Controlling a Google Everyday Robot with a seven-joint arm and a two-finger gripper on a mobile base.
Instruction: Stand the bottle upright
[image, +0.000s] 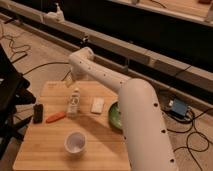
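The white arm (135, 115) reaches over the wooden tabletop (50, 150) to its far edge. There the tool (70, 81) hangs spread wide, holding nothing, just beyond the cap of the bottle (73, 104). The bottle lies flat between the white block (97, 104) and the orange carrot-shaped thing (55, 117).

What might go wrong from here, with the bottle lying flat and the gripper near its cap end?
1. The gripper hangs open just past the cap of the bottle. A slightly off approach could nudge the slender bottle and make it roll instead of gripping it.
2. The carrot and the block lie close on either side, so a sliding or toppling bottle might hit them.
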